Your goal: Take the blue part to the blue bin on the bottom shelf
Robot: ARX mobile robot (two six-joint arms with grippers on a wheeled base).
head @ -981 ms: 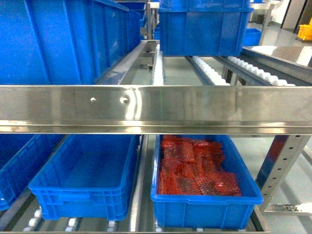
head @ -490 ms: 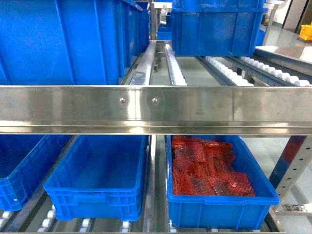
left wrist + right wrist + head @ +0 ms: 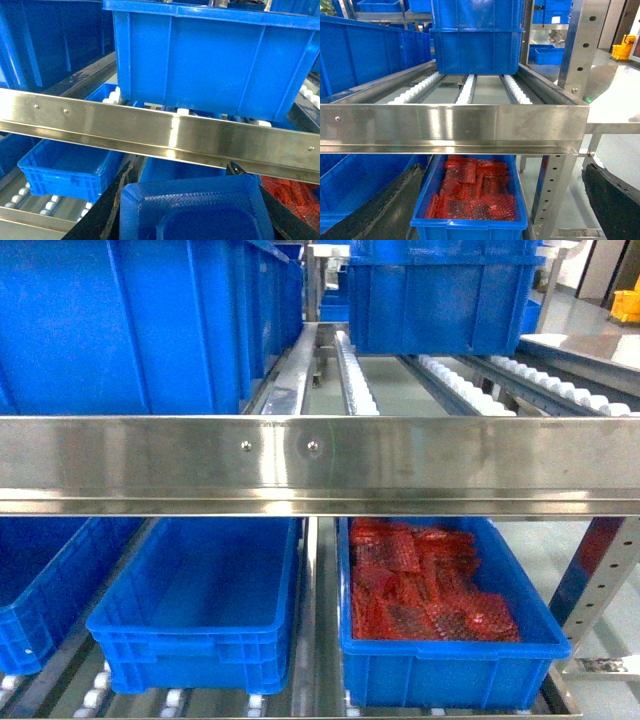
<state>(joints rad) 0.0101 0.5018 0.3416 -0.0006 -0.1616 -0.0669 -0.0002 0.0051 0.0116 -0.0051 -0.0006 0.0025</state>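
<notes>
Looking level from the head view: no arm visible, with the bottom shelf point(image 3: 318, 695) below a steel rail point(image 3: 320, 465), holding a vacant blue bin point(image 3: 195, 615) beside a bin of red packets point(image 3: 425, 585). Left wrist view alone shows the blue part point(image 3: 195, 212), a moulded tray-like piece clamped between the dark fingers point(image 3: 112, 207) of the left gripper point(image 3: 192, 215), held in front of the rail. Right wrist view shows right gripper point(image 3: 495, 200) fingers point(image 3: 615, 200) spread wide, nothing between them, in front of the shelf.
</notes>
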